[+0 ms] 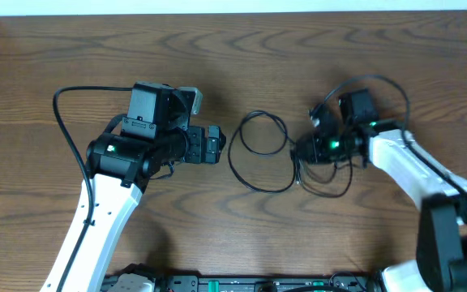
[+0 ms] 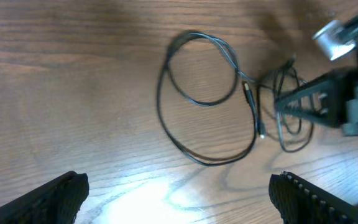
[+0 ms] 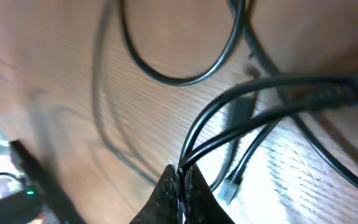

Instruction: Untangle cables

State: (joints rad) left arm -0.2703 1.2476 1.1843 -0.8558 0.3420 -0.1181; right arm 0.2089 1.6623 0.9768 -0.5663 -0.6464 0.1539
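Observation:
The cables are thin black cords lying in two loops at the table's middle, with a tangle to their right. In the left wrist view the loops lie ahead of my left gripper, which stands open above bare wood. From above, that left gripper sits just left of the loops. My right gripper is at the tangle's left edge. The right wrist view has it shut on two black cords, with a small plug end beside it.
The wooden table has its back edge along the top of the overhead view. Thicker black robot cables arc beside each arm. My right arm's gripper body shows at the right of the left wrist view.

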